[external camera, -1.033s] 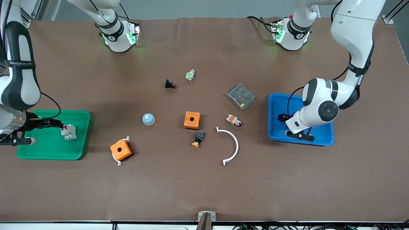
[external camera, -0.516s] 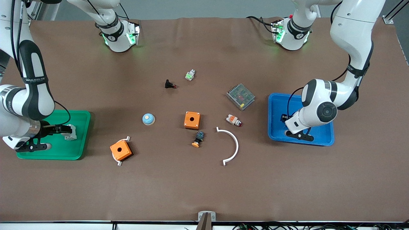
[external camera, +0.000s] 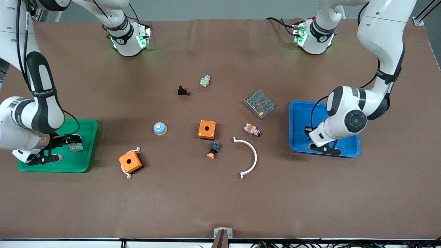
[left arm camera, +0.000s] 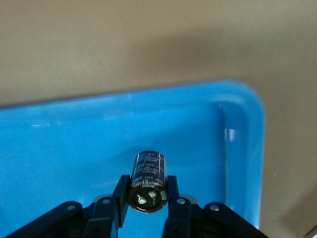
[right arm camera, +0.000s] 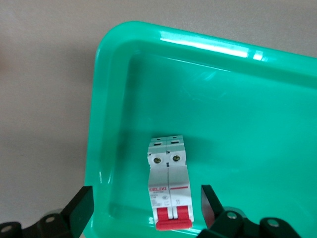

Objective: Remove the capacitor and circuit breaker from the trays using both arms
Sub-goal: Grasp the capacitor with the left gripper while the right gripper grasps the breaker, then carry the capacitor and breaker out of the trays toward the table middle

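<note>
Now capacitor (left arm camera: 147, 181) between left claw (left arm camera: 147, 198) fingers (left arm camera: 121, 197).

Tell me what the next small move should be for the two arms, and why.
Probably shut the right hand: its fingers stand open on either side of the circuit breaker in the green tray, not gripping yet. The left hand is already shut on the capacitor in the blue tray.
</note>
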Tool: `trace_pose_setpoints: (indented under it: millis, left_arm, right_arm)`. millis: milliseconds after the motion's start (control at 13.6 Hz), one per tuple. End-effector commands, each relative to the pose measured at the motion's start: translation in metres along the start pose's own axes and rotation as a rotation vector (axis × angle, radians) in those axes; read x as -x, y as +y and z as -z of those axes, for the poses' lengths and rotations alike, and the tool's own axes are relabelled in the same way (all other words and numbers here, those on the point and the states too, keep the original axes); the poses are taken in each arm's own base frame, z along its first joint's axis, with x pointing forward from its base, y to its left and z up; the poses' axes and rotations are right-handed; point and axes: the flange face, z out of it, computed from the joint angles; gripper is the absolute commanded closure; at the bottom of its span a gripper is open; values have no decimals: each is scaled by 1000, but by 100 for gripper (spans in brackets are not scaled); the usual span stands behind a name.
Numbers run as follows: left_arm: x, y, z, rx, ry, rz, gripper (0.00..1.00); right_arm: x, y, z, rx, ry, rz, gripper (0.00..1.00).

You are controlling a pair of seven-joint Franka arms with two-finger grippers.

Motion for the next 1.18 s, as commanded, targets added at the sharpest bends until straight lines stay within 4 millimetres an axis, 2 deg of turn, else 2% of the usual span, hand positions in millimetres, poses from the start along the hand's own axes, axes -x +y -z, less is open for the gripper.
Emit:
trace_pose_setpoints:
  millis: [0,74,221,369,664,738,811,885,1107]
  left_arm:
    - [-27,40,56,-7,46,46,100]
    - [-38,55,65,2,68,78,100]
    - [-57,104,80,70,107,137,100]
    - [-73,140,89,116,134,192,100]
    - [-97,215,76,157,160,281,100]
    - [-98,236,68,165,159,293,100]
    - [-100,254,60,177,177,306,100]
    - [-102,264,53,196,210,320,100]
    - [-99,305,15,221,255,329,100]
  right_arm:
    - [-2,8,-4,41,-9,40,10]
    - [-2,10,-8,44,-5,43,12]
    - [1,18,-19,39,-13,61,23]
    - [1,19,-22,39,-14,76,44]
    - [0,15,-28,32,-30,84,89]
    - [-1,12,-21,32,-28,87,96]
    - [-1,7,-12,28,-33,94,99]
    - [-1,-2,8,28,-27,98,99]
    - [-4,-42,77,45,6,86,100]
